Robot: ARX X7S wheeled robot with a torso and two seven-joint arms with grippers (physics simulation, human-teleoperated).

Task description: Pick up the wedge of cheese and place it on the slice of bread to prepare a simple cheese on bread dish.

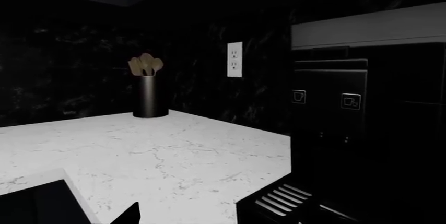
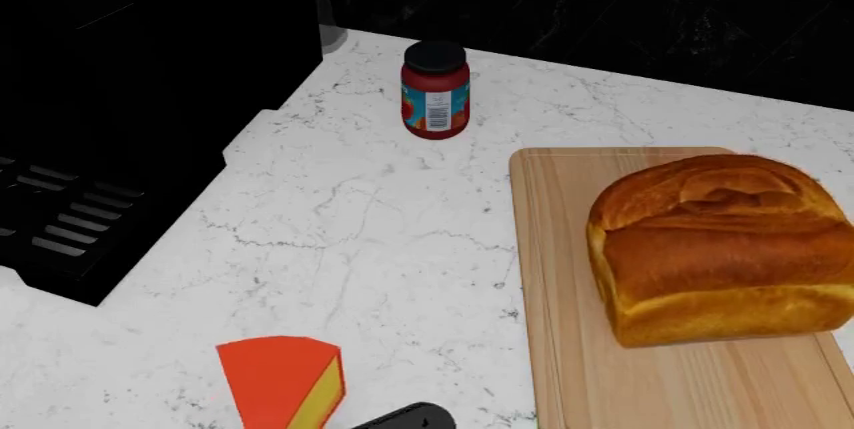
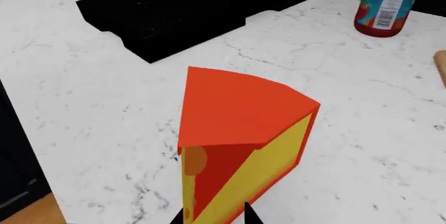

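White marble desk point(image 2: 360, 249) under dark walls. Wedge of cheese point(image 2: 283, 381) at the near edge of the head view, orange-red rind face up, yellow cut side toward the cutting board point(image 2: 641, 379); well apart from the loaf. Slice of bread point(image 2: 721, 247), really a whole golden-brown loaf with a split domed crust, sits on the pale wooden cutting board at the right. Red jar point(image 2: 435, 89) with blue label and black lid stands upright farther back, near the dark wall. Black coffee machine point(image 2: 120, 69) with a slatted drip tray occupies the left. Right tool point(image 3: 214, 214): two dark fingertips show at the foot of the wedge, one on each side; they seem to be touching it, but whether they clamp it I cannot tell. A dark rounded part shows just beside the wedge in the head view. Left tool: only dark shapes at the frame edge, state unreadable. Left wrist view shows a black holder of wooden spoons point(image 1: 148, 91) and a wall outlet point(image 1: 235, 59).
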